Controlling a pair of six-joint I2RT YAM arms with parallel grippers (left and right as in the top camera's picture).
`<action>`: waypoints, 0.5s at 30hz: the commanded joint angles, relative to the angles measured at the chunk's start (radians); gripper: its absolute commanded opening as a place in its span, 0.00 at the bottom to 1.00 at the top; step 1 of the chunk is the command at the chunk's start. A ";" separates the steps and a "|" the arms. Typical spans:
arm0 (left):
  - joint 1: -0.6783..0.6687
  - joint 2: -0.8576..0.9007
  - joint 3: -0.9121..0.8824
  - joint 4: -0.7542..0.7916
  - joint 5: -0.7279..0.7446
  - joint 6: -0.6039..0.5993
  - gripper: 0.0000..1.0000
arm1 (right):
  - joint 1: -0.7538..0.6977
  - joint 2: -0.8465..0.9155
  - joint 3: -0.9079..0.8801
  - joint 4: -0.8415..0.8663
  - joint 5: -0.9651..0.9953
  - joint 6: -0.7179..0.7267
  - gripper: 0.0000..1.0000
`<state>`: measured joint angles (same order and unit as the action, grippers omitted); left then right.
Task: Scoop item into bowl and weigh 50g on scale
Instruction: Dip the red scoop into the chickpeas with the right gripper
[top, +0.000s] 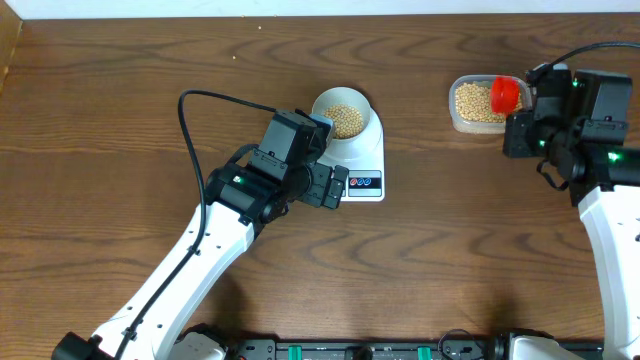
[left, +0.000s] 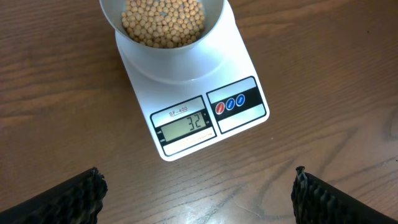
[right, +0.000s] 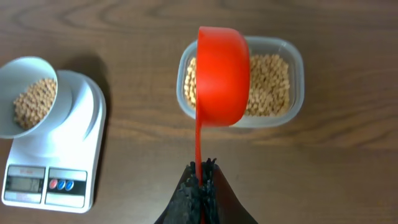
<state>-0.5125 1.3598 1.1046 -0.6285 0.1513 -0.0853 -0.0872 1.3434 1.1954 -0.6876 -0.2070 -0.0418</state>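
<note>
Wooden table (left: 323, 74); scale (left: 199, 92) readout, left wrist only

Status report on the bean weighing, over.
Left gripper open near scale. Right gripper shut on red scoop over tub. Bowl of beans on scale, display reads 32. Nothing between tub and bowl.

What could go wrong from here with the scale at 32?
1. The scale reads 32, so a heaped scoop from the tub may overshoot 50.
2. The right pincer grips only the thin handle; the scoop could twist and spill beans on the way to the bowl.
3. The open left pincer hangs close to the scale; a nudge would upset the reading.
</note>
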 joint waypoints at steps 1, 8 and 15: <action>-0.002 0.006 -0.008 -0.004 -0.006 -0.002 0.98 | -0.014 0.023 0.002 0.037 -0.011 -0.032 0.01; -0.002 0.006 -0.008 -0.004 -0.006 -0.002 0.98 | -0.025 0.127 0.002 0.122 -0.013 -0.079 0.01; -0.002 0.006 -0.008 -0.004 -0.006 -0.002 0.97 | -0.041 0.214 0.002 0.155 -0.052 -0.079 0.01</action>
<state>-0.5125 1.3598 1.1046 -0.6285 0.1513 -0.0853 -0.1169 1.5372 1.1954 -0.5388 -0.2169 -0.1024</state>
